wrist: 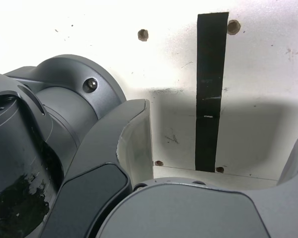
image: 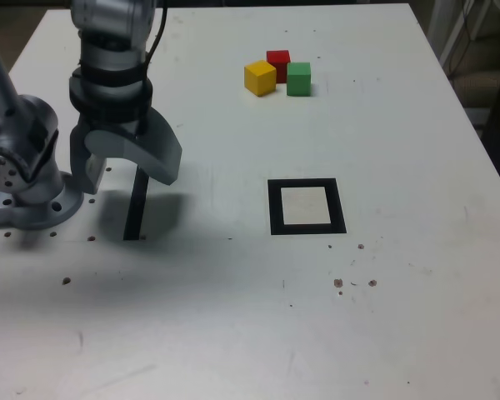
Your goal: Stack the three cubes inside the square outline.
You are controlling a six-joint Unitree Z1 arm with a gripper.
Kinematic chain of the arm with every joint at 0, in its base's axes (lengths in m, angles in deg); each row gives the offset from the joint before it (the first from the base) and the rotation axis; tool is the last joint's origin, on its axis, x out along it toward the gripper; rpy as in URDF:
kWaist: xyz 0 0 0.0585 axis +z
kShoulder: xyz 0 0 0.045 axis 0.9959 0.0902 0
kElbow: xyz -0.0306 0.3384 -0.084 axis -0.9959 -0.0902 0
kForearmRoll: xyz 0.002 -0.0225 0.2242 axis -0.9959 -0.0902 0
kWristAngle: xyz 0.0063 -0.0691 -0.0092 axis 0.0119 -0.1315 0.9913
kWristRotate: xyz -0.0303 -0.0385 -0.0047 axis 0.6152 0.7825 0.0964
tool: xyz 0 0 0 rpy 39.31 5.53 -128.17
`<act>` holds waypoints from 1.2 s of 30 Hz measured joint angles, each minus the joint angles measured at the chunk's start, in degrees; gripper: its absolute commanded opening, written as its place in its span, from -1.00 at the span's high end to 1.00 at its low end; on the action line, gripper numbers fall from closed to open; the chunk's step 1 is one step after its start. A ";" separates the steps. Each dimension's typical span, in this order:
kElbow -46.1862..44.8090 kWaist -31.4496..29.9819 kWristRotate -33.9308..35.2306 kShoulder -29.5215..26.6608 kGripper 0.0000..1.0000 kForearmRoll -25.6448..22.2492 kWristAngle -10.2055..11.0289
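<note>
Three cubes sit close together at the far side of the white table: yellow [image: 260, 77], red [image: 277, 60] behind it, and green [image: 298, 78] on the exterior view's right. The square outline [image: 272, 208], a thick black frame with a cream centre, lies flat nearer the middle and holds nothing. My gripper [image: 127, 179] hangs pointing down at the exterior view's left, far from both cubes and outline. It is open, with nothing between its fingers. The wrist view shows only the gripper [wrist: 216, 148], part of the arm and bare table; no cube or outline appears there.
A thin black strip [image: 136, 208] lies on the table right under the gripper, also seen in the wrist view as a strip [wrist: 208, 99]. The arm's grey base [image: 29, 196] is bolted at the exterior view's left edge. Small screw holes [wrist: 143, 34] dot the surface.
</note>
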 measured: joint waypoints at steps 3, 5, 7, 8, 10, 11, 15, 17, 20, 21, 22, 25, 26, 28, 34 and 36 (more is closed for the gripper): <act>0.05 0.00 0.27 0.00 -0.99 -0.13 0.01; 0.05 0.00 0.45 0.00 -0.99 -0.13 0.01; 0.05 0.00 0.59 0.00 -0.99 -0.13 0.01; 0.05 0.00 0.64 0.00 -0.99 -0.13 0.01; 0.05 0.00 0.69 0.00 -0.99 -0.13 0.00; 0.05 0.00 0.70 0.00 -0.99 -0.13 0.00; 0.05 0.00 0.71 0.00 -0.99 -0.13 0.00; 0.05 0.00 0.70 0.00 -0.99 -0.12 0.01; 0.05 0.00 0.32 -0.01 -0.99 -0.10 0.03; 0.05 0.00 0.07 -0.04 -0.99 -0.10 0.10; 0.11 0.00 -0.10 -0.07 -0.99 -0.11 0.23; 1.57 0.00 -0.53 -0.07 -0.99 -1.08 0.99; 2.46 0.00 -0.62 -0.07 -0.99 -1.84 1.40; 4.32 0.00 -0.70 -0.07 -0.99 -3.39 2.17; 9.01 1.62 -3.09 0.34 -0.99 -6.16 2.85; 10.41 2.96 -4.51 1.01 -0.99 -6.72 2.86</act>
